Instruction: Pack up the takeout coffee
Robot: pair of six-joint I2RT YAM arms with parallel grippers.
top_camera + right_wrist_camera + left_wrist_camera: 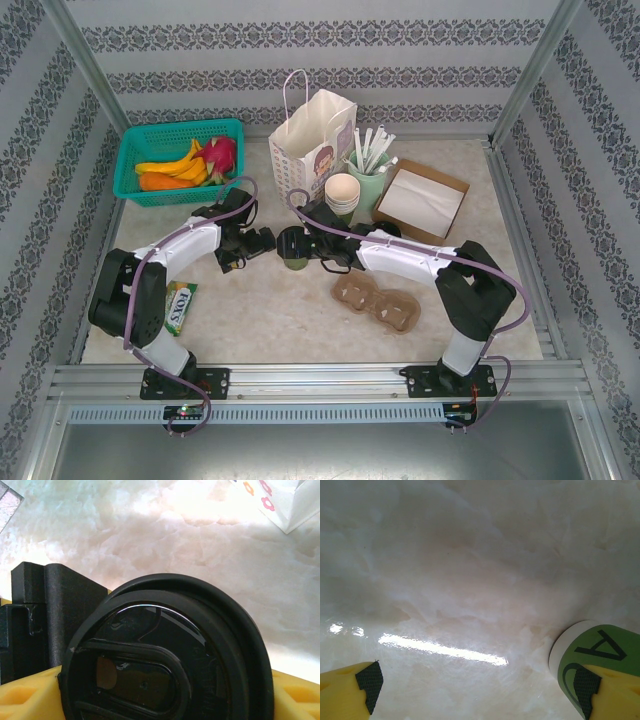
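Standing upright near the middle of the pale marbled table (290, 330), just in front of the paper bag (312, 140), the takeout coffee (293, 250) is a small cup with a round black lid (165, 650) and a dark green lower half. In the left wrist view the takeout coffee (597, 647) is cut off at the corner, showing a cream band beside green with large dark lettering.

The right gripper (303, 243) reaches it from the right, with a yellow finger (295, 695) on either side. The wide lid covers the spot where fingers and cup would meet, so I cannot tell whether they clamp it or only flank it. The left gripper (262, 241) sits just left of the cup, spread wide and holding nothing. One pad (585, 687) overlaps the cup's edge, and contact there is unclear.

Behind stand a stack of lidless cups (342, 192), a green cup of wrapped straws (368, 165) and a cardboard box of napkins (425, 200). A cardboard cup carrier (378, 300) lies near the right arm, a teal basket (180, 127) of fruit sits far left, and a green packet (180, 305) lies beside the left arm.
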